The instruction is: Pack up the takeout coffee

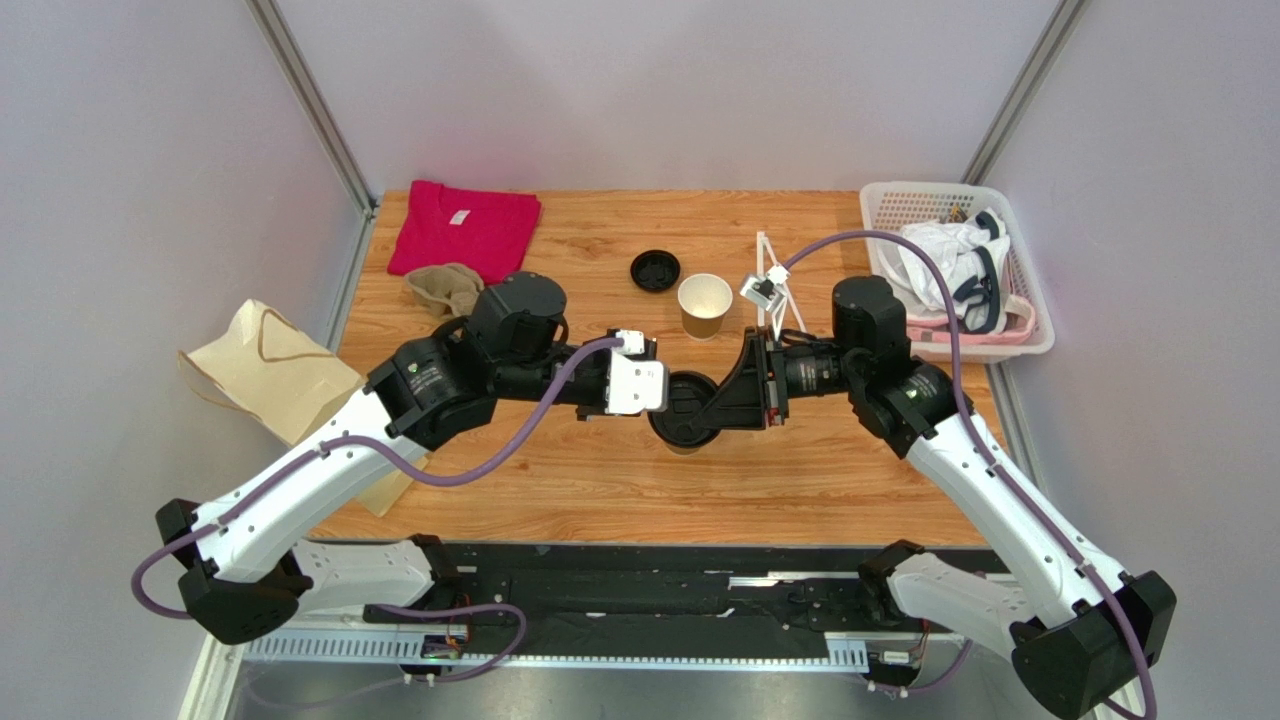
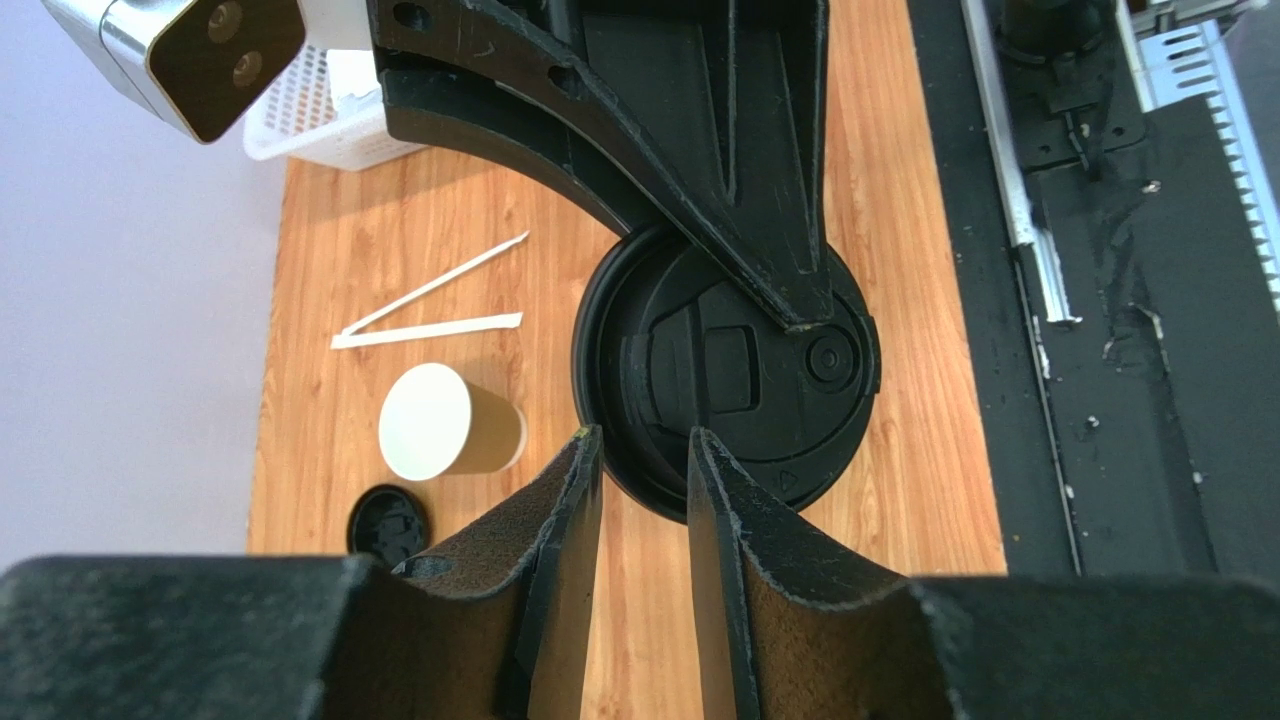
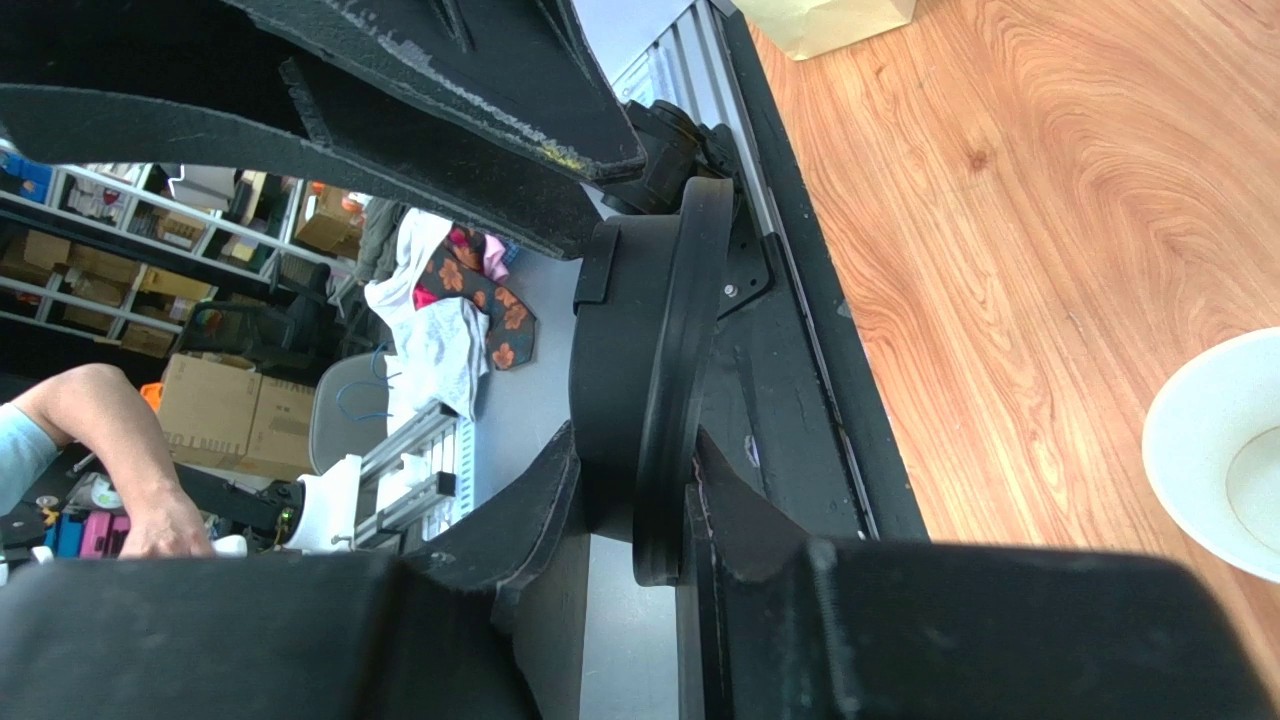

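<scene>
Mounting rail (image 1: 646, 593): black, along the near edge of the table (image 1: 601, 480), on the base side of the black lid.

Black lid (image 2: 721, 375): large and round, disc level, sip-hole face up, over mid-table between the two arms. It is held well clear of the wood.

Right gripper (image 3: 643, 465): reaches in from the lid's right, fingers closed across the rim, top and underside.

Left gripper (image 2: 646, 443): reaches in from the lid's left, fingers a narrow gap apart, tips at the rim, nothing held.

Takeout coffee: no lidded cup shows in any view, so its parts are listed singly.

Paper cup (image 1: 703, 303): tan, upright, mouth open, white inside. It stands just beyond the lid, a little to the right. The capping move likely runs straight away from the bases, with the lid-holding right arm best placed for it.

Small black lid (image 1: 654, 270): loose, beyond the big lid and close on the cup's left.

Two thin white sticks (image 2: 428, 329): close on the cup's right, so the approach is narrow. Bare wood flanks the big lid.

Paper bag (image 1: 278, 375): far left of the lid, overhanging the table's edge.

Red cloth (image 1: 463, 228): far left corner.

White basket (image 1: 902, 192): far right corner.
</scene>
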Action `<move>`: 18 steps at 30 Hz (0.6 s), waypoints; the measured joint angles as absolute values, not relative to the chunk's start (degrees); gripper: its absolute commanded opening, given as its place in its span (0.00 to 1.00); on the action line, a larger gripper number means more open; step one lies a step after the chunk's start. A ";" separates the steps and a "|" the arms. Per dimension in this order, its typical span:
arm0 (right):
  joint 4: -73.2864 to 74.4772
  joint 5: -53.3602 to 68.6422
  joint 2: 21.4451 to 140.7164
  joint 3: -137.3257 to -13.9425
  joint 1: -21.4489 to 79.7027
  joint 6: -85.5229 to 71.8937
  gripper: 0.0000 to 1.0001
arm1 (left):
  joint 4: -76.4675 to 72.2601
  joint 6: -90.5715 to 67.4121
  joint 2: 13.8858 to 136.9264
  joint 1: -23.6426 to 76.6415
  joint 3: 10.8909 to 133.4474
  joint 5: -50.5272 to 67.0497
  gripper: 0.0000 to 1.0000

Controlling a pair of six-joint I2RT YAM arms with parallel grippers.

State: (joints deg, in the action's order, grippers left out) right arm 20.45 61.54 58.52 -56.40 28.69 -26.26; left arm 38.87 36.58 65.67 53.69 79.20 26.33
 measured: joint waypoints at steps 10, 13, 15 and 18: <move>20.71 60.95 58.85 -56.40 28.69 -25.36 0.00 | 38.85 36.97 68.25 56.27 80.60 22.02 0.33; 20.71 60.42 58.85 -56.40 28.69 -25.15 0.00 | 38.92 36.91 69.36 56.27 81.34 21.67 0.31; 20.71 60.16 58.85 -56.40 28.69 -24.97 0.00 | 39.05 36.75 70.04 56.29 82.00 21.56 0.28; 20.71 59.88 58.85 -56.40 28.69 -24.56 0.00 | 39.33 36.40 71.00 56.29 83.07 21.54 0.25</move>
